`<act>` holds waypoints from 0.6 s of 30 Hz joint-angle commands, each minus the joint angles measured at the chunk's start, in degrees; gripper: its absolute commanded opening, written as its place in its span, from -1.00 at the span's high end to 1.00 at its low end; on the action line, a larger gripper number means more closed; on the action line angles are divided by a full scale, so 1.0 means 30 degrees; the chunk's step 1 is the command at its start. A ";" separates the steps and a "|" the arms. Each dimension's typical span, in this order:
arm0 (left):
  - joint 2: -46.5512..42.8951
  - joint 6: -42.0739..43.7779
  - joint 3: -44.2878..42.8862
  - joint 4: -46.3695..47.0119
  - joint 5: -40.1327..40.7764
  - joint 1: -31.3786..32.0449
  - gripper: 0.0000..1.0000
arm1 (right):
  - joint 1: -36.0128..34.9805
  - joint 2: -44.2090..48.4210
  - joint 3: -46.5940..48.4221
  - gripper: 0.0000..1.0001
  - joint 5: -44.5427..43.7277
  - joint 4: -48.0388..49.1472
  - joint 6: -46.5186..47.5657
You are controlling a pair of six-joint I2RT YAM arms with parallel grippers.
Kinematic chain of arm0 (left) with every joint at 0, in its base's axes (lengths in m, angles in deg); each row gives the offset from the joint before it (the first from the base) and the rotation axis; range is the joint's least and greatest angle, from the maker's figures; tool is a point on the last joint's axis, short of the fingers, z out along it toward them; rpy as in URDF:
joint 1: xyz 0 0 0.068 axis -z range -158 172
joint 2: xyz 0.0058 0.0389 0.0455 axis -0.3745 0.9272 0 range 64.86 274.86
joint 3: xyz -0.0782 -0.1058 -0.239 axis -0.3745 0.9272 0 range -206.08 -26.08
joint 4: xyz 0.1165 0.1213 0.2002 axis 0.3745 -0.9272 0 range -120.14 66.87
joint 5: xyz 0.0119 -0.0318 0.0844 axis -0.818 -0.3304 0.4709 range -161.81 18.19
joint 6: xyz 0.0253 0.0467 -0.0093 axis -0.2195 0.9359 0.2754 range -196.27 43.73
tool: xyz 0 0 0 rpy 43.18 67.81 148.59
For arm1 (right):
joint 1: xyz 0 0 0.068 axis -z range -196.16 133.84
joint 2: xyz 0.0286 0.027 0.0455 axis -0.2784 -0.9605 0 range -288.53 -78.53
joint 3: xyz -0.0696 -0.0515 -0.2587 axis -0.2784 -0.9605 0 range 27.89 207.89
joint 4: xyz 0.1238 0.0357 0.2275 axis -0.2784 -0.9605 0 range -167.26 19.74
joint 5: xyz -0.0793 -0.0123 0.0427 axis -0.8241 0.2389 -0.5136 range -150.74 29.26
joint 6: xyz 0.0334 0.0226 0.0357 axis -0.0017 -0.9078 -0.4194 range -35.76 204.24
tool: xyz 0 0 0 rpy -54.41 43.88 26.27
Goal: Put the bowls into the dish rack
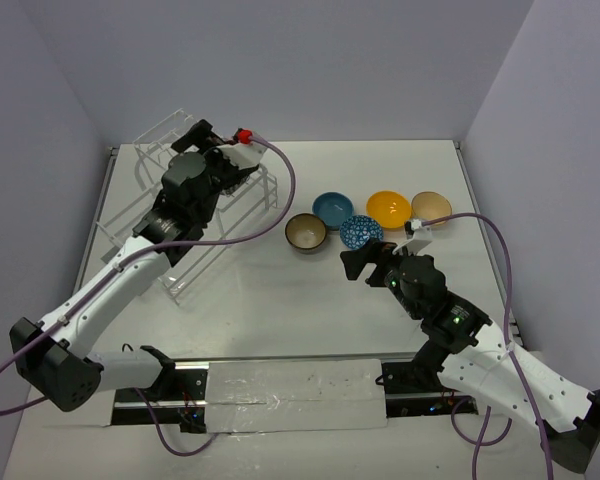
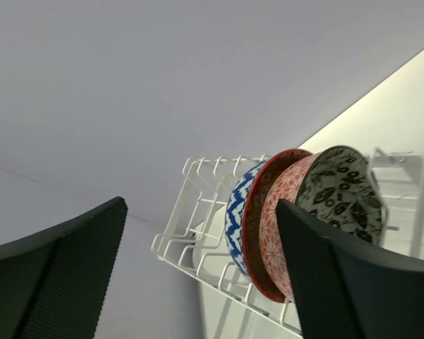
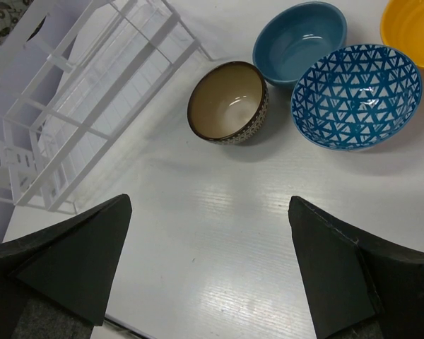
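Main risk: the grey patterned bowl [image 2: 339, 194] stands on edge in the dish rack [image 2: 171, 224], close against the blue zigzag bowl [image 2: 237, 219]; the left gripper [image 2: 199, 205] has its jaws wide apart and empty, but one finger [image 2: 325, 282] perhaps touches that rim, so a sideways retreat could tip the bowl out. The left arm stretches over the rack; the right gripper [image 3: 208, 205], also spread and empty, hovers near the dark brown bowl [image 3: 227, 102].

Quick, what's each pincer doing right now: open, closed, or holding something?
Left pincer: open, holding nothing.
Right pincer: open, holding nothing.
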 commanded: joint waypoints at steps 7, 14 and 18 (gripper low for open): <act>-0.1268 -0.4918 -0.2861 -0.0428 0.0169 0.0086 -0.98 | -0.0096 0.0166 0.0322 -1.00 -0.2097 -0.0252 -0.0301; -0.1998 -1.5461 -0.5094 -0.6521 0.0758 0.0086 -0.99 | 0.0487 -0.2346 0.1932 -1.00 -0.5499 -0.3535 -0.3138; -0.3608 -2.0063 -0.2787 -0.7843 -0.0497 0.0086 -0.98 | 0.3032 -0.4955 0.3307 -1.00 -0.3816 -0.5265 -0.4140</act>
